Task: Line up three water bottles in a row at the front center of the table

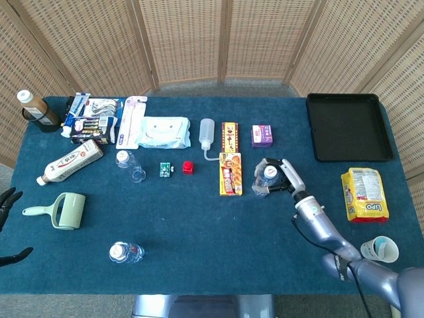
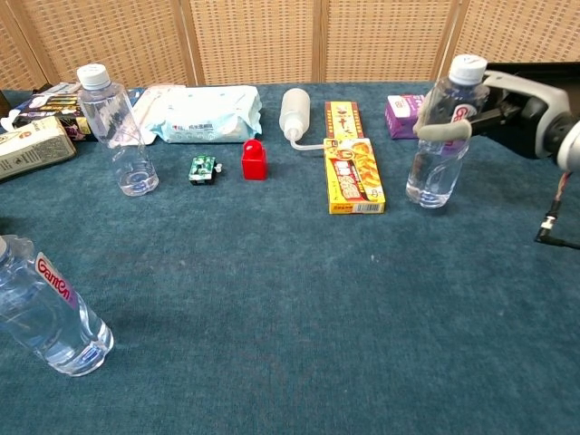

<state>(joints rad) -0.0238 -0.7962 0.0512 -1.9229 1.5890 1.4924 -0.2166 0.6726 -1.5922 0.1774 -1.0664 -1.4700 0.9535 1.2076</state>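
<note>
The right hand [image 2: 507, 113] grips the upright water bottle [image 2: 441, 136] high, beside the yellow snack box [image 2: 355, 177]; it may tilt when lifted. The left hand [image 1: 6, 202] looks open, holding nothing.

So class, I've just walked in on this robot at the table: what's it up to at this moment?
The right hand has its fingers wrapped around an upright water bottle right of the yellow snack box. A second bottle stands at the back left, and a third sits near the front left edge. The left hand shows at the table's edge, holding nothing. The three bottles are not yet in a row.
</note>
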